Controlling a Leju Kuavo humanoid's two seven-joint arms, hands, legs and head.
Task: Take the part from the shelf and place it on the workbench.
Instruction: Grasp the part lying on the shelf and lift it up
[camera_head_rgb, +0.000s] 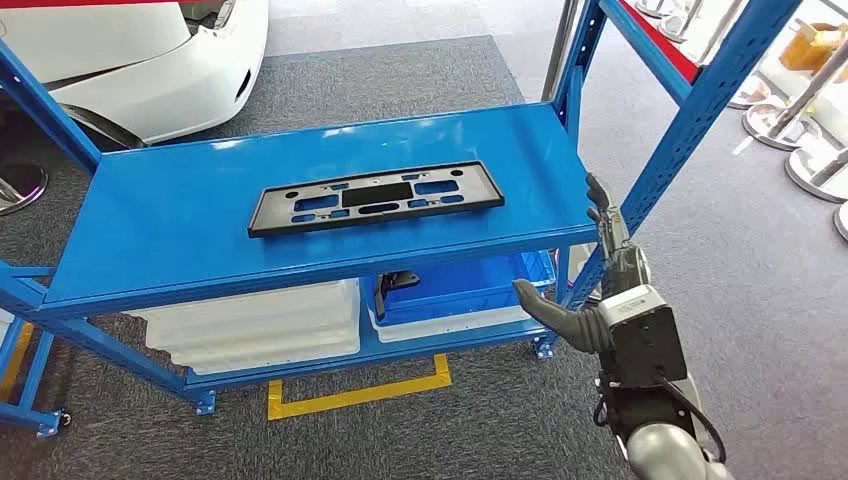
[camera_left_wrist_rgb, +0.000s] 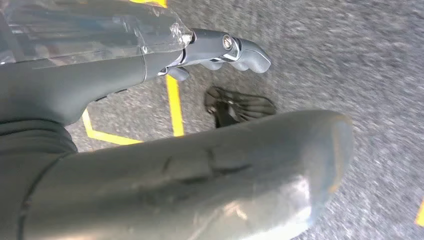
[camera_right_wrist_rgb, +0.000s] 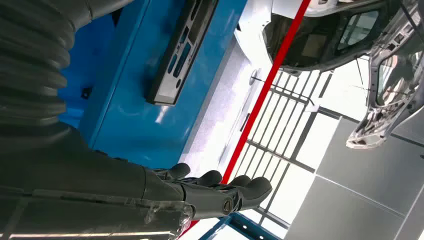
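Part: a flat black plastic frame (camera_head_rgb: 375, 196), long and rectangular with cut-out slots, is lying on the blue shelf (camera_head_rgb: 170, 215), roughly in the middle of the upper deck and slightly angled to its front edge. Nothing is touching it.
Right hand: the right hand (camera_head_rgb: 600, 275) is reaching up beside the shelf's right front corner, close to the blue upright post (camera_head_rgb: 690, 115). Its fingers are stretching out straight toward the deck edge, and the thumb (camera_head_rgb: 545, 308) is sticking out well apart from them; it is holding nothing and is standing apart from the part.
Right wrist view: the fingers (camera_right_wrist_rgb: 220, 187) are lying side by side, extended, with the black frame (camera_right_wrist_rgb: 182, 47) well beyond them on the blue deck.
Left hand: the left hand (camera_left_wrist_rgb: 220, 52) is hanging over grey carpet with yellow floor tape (camera_left_wrist_rgb: 173, 102). Its fingers seem to be stretching out open with nothing in them, though the blur is making that hard to judge.
Lower shelf: a blue bin (camera_head_rgb: 465, 285) and white trays (camera_head_rgb: 255, 325) are sitting beneath the deck.
Background: a white car body (camera_head_rgb: 150, 60) is standing behind the shelf.
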